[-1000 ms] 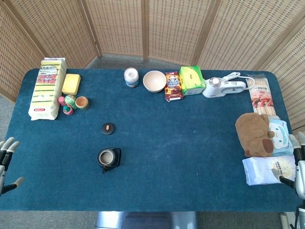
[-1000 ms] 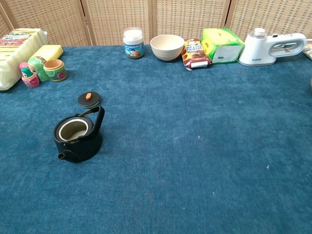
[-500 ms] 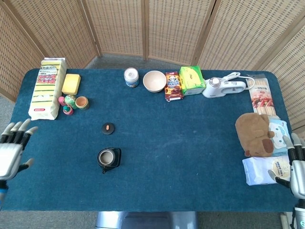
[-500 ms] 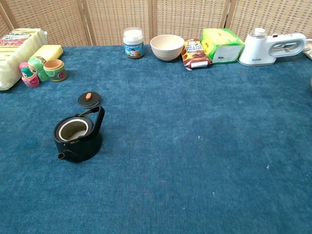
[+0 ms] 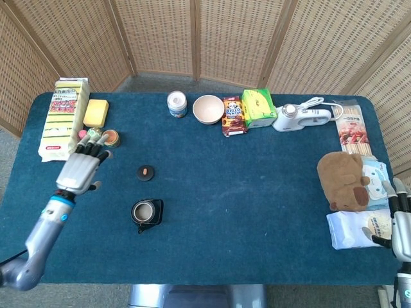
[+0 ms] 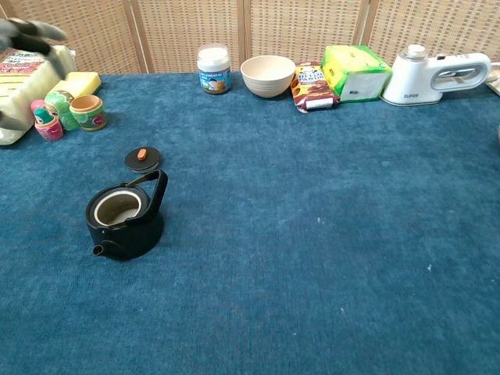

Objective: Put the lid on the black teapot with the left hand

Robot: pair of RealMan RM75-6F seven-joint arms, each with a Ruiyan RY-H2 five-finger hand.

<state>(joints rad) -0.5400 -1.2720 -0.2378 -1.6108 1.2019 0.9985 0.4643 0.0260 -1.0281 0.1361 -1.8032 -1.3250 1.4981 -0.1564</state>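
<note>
The left hand [image 5: 81, 170] is over the table [image 5: 257, 192], w/ fingers straight and spread apart, and it holds nothing. In the chest view only a blurred bit of it shows at the top left corner [image 6: 27, 31]. The lid [image 5: 146, 172], black w/ a small orange knob, lies flat on the blue cloth, to the right of the left hand and apart from it; no finger touches it. The black teapot [image 5: 147, 212] stands upright just in front of the lid, nearer to the robot, not touching it. Its mouth is uncovered, the light inside is visible, and the handle [image 6: 152, 187] leans to the right, clear of the opening. The spout points toward the robot in the chest view. Teapot is below and right of the left hand, also apart from it.

The right hand [image 5: 399, 221] is at the right edge of the table, near a white packet [image 5: 356, 228], fingers pointing up and a bit apart; it seems to hold nothing.

Near the left hand's fingertips are small painted dolls [image 5: 94, 136] and a small cup [image 5: 111, 137]; in the head view the fingers partly overlap the dolls, but contact I can't tell. A sponge pack [image 5: 61, 119] lies further left.
</note>
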